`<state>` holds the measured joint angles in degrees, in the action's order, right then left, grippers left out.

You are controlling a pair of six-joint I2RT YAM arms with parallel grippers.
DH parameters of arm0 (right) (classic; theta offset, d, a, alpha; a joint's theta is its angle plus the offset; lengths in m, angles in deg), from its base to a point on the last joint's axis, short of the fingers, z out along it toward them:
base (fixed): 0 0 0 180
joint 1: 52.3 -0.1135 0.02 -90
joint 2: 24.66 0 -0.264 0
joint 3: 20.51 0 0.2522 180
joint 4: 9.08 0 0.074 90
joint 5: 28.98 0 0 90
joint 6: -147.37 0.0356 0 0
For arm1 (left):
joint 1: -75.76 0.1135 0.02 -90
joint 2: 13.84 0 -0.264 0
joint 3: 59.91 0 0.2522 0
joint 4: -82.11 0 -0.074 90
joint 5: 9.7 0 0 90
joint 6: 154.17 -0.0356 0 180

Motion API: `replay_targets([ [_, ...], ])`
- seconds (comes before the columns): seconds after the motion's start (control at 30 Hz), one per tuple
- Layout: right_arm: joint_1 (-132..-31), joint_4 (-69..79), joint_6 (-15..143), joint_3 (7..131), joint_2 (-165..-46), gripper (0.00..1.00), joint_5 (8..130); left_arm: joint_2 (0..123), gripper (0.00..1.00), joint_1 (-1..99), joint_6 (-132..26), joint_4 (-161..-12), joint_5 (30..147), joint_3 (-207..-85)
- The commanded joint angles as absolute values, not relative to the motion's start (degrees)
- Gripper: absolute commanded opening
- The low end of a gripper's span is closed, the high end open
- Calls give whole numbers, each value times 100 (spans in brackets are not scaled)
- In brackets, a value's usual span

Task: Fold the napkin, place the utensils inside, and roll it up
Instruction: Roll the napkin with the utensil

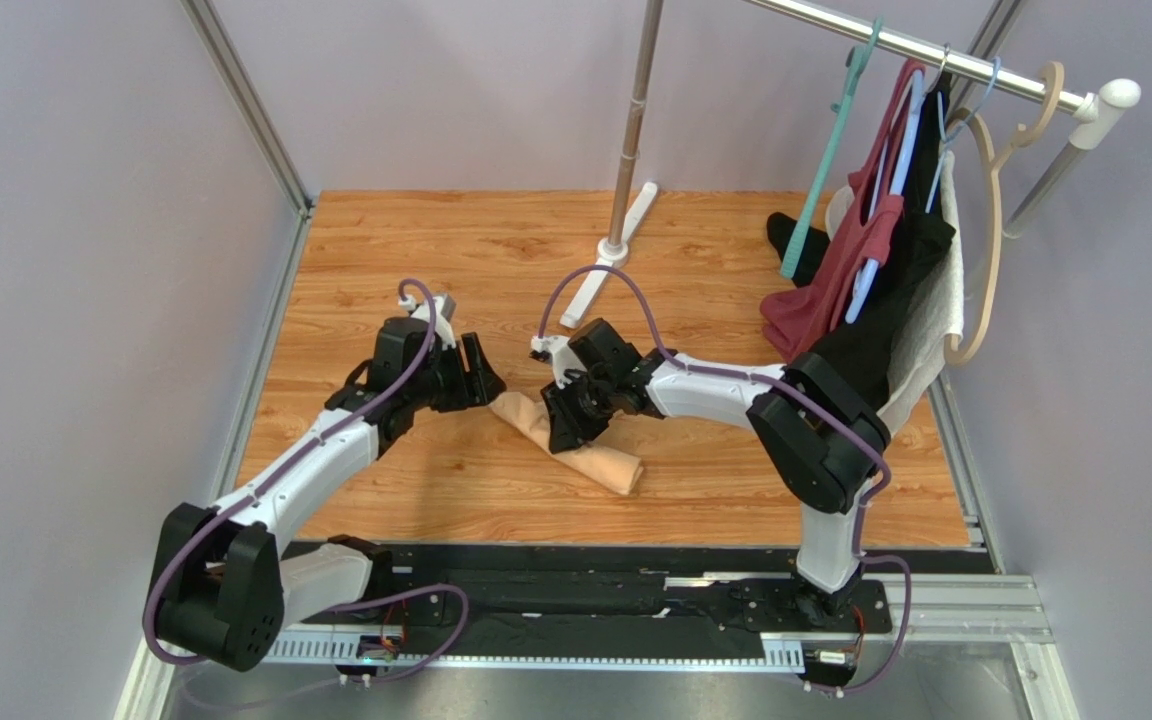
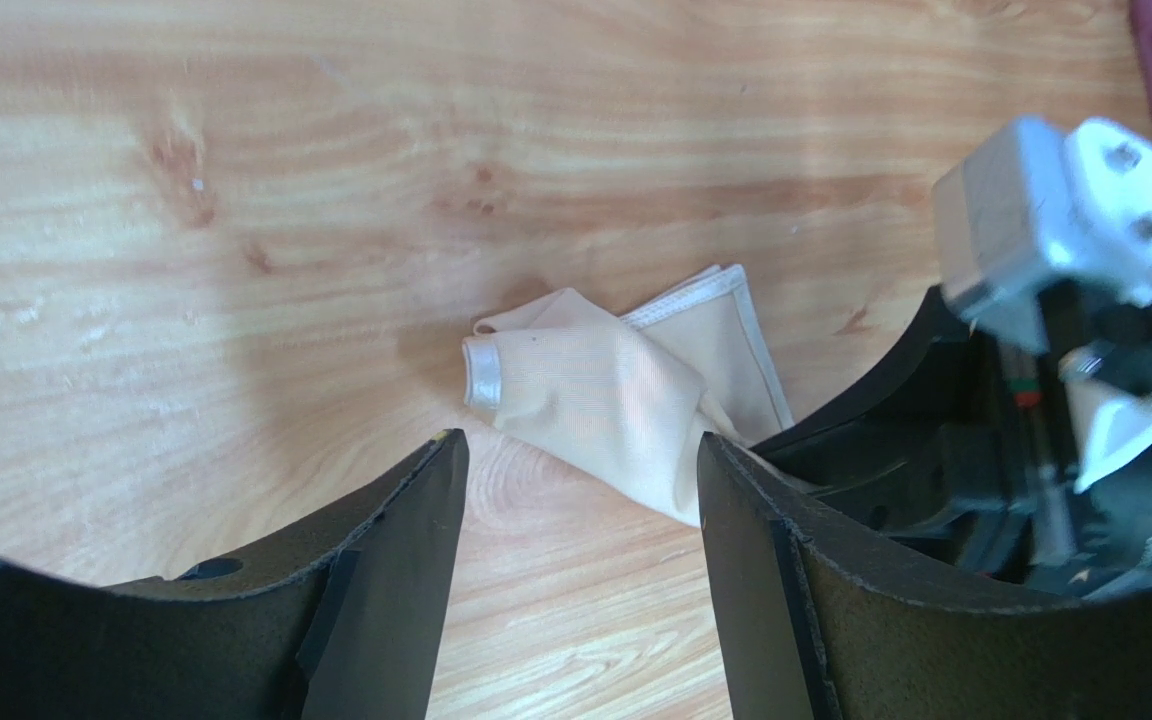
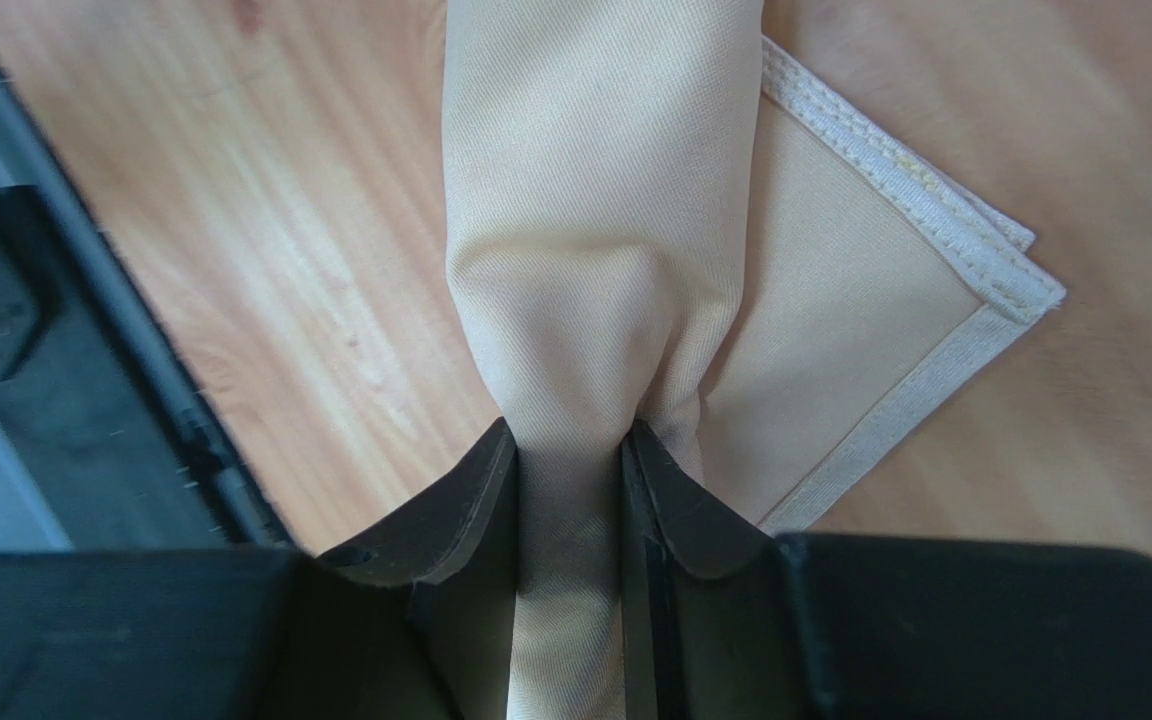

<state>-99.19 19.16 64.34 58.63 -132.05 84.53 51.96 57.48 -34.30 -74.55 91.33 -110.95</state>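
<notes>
- The napkin (image 1: 608,467) lies as a narrow peach-tan roll on the wooden surface (image 1: 432,240). It slants from just in front of the left arm down toward the near edge on the right.
- The right tool (image 3: 567,438) has closed on the roll partway along it. Its two dark fingers stand narrowly apart, with the cloth pinched and bunched between them.
- Beyond that pinch the roll widens again and runs straight away from the right tool. One flat corner of the cloth, edged with a stitched hem, lies spread on the wood beside it.
- The left tool (image 2: 582,447) is wide open and holds nothing. Both of its fingers are clear of the cloth.
- The far end of the roll lies just beyond the left tool's fingertips, in line with the gap between them but not inside it.
- The two tools sit near each other, with the roll's upper end between them.
- At the back right, well apart from the napkin, dark red and black garments (image 1: 868,285) hang on a rail.
</notes>
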Motion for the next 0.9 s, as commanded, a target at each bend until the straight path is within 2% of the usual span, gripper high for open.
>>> replay_targets([
  [0.0,-9748,2165,7327,5961,-13434,23,9722,5146,67,5748,-3438,-7577,9330,-10743],
  [0.3,-9282,1550,7803,5926,-13909,21,10566,5682,67,5739,-3314,-8342,9858,-10496],
  [0.87,-9071,1101,7820,5688,-14217,20,10734,7053,66,5721,-2849,-9731,10315,-10452],
])
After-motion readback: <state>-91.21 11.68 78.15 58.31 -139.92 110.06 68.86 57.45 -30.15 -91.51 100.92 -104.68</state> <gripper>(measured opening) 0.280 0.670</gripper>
